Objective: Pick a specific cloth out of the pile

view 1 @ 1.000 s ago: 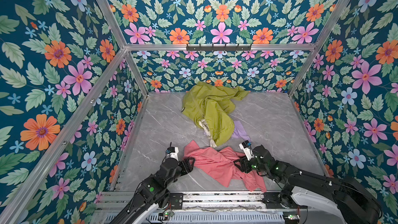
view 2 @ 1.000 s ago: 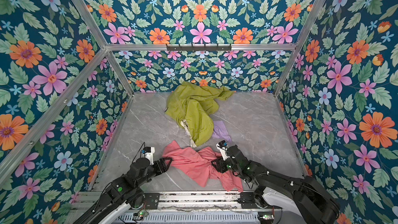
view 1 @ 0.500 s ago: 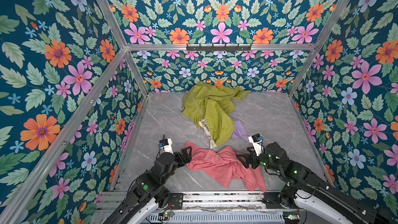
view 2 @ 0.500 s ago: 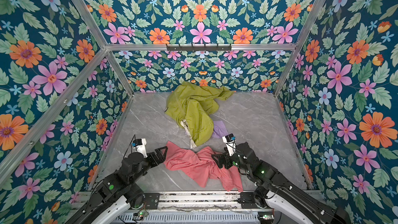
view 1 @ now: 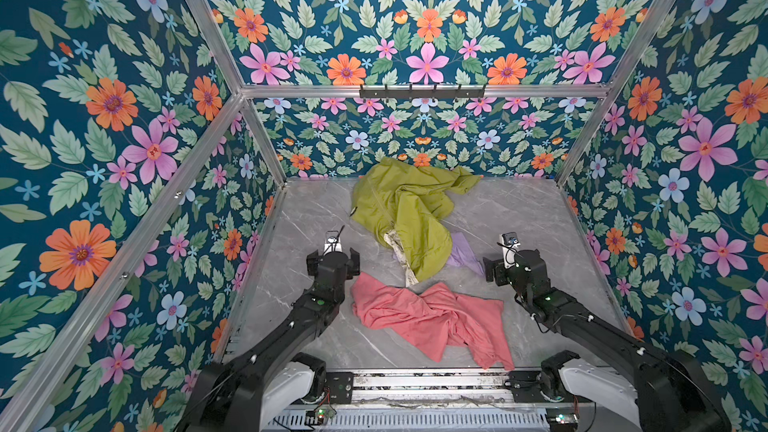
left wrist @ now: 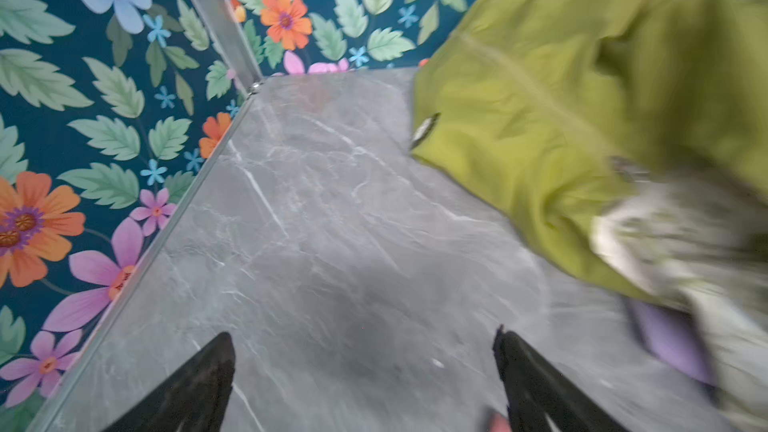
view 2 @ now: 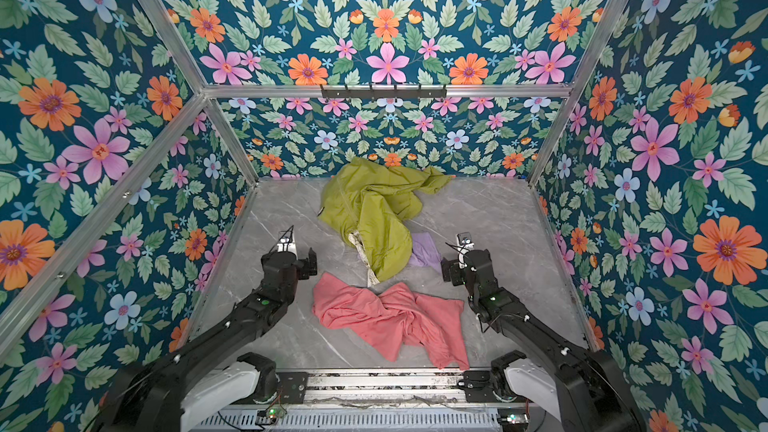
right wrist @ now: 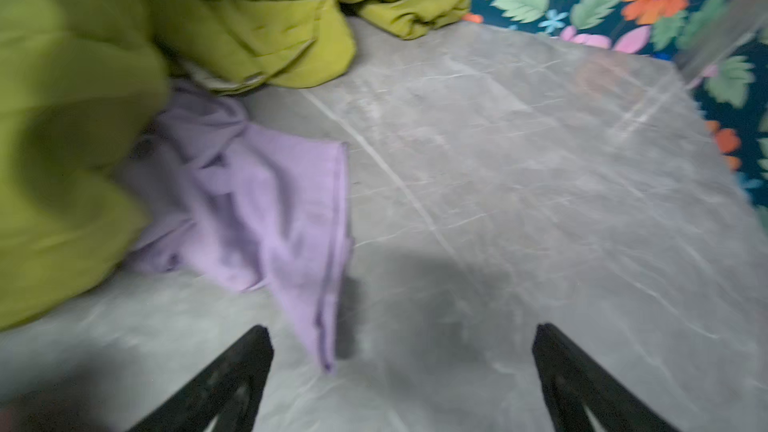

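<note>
left gripper [left wrist: 362, 338], right gripper [right wrist: 402, 328] — agape, empty

Both top views were bright and sharp, with soft, even light. Both wrist views were blurry, and a soft dark shadow lay on the worktop [left wrist: 291, 201] in each.

cloth [view 1: 432, 317]: matt jersey | jacket [view 1: 409, 214]: shiny | tabletop [view 1: 519, 209]: smooth marble-look
</note>
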You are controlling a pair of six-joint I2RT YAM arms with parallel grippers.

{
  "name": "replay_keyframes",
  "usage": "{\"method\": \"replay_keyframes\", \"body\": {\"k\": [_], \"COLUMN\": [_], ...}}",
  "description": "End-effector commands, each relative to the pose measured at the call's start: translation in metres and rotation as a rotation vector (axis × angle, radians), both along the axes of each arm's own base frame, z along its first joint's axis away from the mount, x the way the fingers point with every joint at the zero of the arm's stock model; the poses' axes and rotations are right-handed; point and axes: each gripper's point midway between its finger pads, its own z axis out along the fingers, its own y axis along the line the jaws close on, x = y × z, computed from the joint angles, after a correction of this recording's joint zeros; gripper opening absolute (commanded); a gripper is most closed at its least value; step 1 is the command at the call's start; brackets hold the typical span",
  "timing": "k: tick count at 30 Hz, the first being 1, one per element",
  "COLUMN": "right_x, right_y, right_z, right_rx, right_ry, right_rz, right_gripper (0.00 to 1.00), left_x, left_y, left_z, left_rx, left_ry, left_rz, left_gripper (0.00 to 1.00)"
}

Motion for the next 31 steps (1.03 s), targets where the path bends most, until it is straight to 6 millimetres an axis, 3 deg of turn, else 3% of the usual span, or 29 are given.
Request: {"method": "replay_keyframes", "body": {"k": [1,3,4,5,8,10,12,31], "right_x": [0.022,0.028,0.031,0.034,0.037,0.042,0.041,0.044], "right_y": [-0.035,-0.052,-0.059,-0.063,-0.072,-0.080,-0.080,-0.083], "right_z": [0.020,0.019,0.016,0.010,-0.002,-0.009,-0.013,-0.011], "right_rx": [-0.012,0.015,0.055,0.073,0.112,0.127,0.161,0.168], "right_ry": [-0.190,-0.247,-0.246,-0.224,-0.230,-0.222,-0.164,-0.172], "right_rz": [-0.108,-0.161,-0.181,-0.190,-0.214,-0.236,-0.236,-0.237], "right_gripper": [0.99,0.99,0.99,0.98,0.97,0.97,0.99,0.99], "left_x": [0.039,0.048,0.051,0.051,0.041,0.047,0.046,0.048], "left_y": [0.001,0.011,0.012,0.019,0.035,0.043,0.045,0.041], "left_z": [0.020,0.011,-0.004,0.000,-0.014,-0.016,-0.013,-0.013], "left_rx": [0.052,0.032,0.010,0.006,-0.110,-0.114,-0.101,-0.121], "left_ry": [-0.183,-0.227,-0.191,-0.240,-0.248,-0.242,-0.266,-0.260], "left_rz": [-0.093,-0.076,-0.095,-0.073,-0.074,-0.033,-0.025,-0.071], "left_gripper": [0.99,0.99,0.96,0.98,0.96,1.00,1.00,1.00]}}
